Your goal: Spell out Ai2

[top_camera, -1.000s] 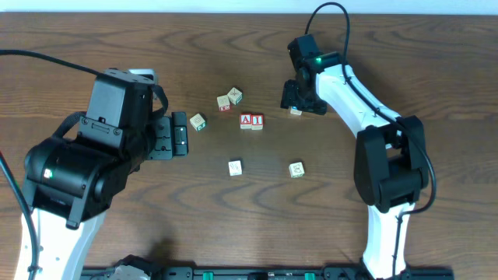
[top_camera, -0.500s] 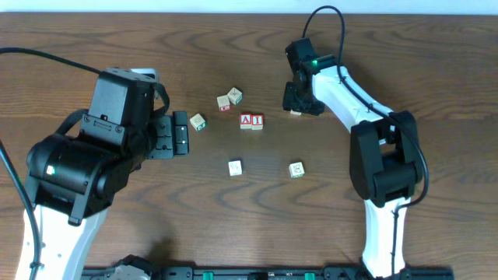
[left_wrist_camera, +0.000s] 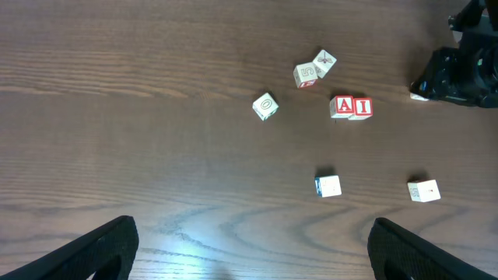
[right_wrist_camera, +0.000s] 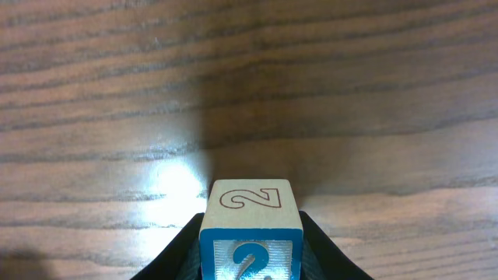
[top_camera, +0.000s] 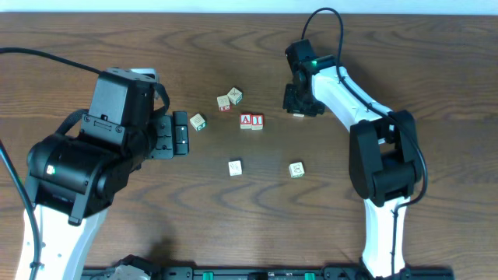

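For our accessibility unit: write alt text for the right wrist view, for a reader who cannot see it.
A wooden block marked 2, blue on its near face, sits gripped between two dark fingers. Wood-grain table fills the rest.

On the table [top_camera: 436,62], the A block [top_camera: 246,120] and I block [top_camera: 257,120] sat touching near the middle, A on the left. Behind them and to the left, the 5 block [top_camera: 224,102] touched a corner block [top_camera: 235,96] on its right. The 0 block [top_camera: 198,121] lay further left, just beside the left gripper [top_camera: 180,134]. In front, well apart, lay a front-left block [top_camera: 235,167] and a front-right block [top_camera: 296,169]. The 2 block [right_wrist_camera: 251,225] sat gripped between the fingers of the right gripper [top_camera: 298,107], right of the I block and apart from it.
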`<state>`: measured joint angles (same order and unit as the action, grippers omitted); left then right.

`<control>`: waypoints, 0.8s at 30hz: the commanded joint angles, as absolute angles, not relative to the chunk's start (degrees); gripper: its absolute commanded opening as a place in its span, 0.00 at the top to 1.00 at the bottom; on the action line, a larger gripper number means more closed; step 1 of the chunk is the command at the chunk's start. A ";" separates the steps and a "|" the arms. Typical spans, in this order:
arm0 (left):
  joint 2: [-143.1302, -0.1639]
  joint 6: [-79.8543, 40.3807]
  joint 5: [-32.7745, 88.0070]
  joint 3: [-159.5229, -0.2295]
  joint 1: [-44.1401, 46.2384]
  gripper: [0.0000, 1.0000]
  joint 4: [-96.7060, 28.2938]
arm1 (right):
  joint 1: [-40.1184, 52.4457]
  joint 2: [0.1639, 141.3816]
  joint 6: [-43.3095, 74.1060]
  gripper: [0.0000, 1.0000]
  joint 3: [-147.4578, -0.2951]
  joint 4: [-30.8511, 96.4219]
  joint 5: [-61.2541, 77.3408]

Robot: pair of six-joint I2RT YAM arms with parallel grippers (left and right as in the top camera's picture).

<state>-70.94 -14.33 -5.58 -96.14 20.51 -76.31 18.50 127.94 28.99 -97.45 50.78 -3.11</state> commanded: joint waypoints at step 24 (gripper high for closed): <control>-71.13 -15.88 -3.14 -96.68 20.56 0.05 -79.50 | 29.52 79.24 28.38 0.75 -90.19 74.41 -8.01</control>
<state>-70.96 -15.20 -4.19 -96.14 20.51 -78.94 27.38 81.89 25.71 -94.83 74.35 -5.65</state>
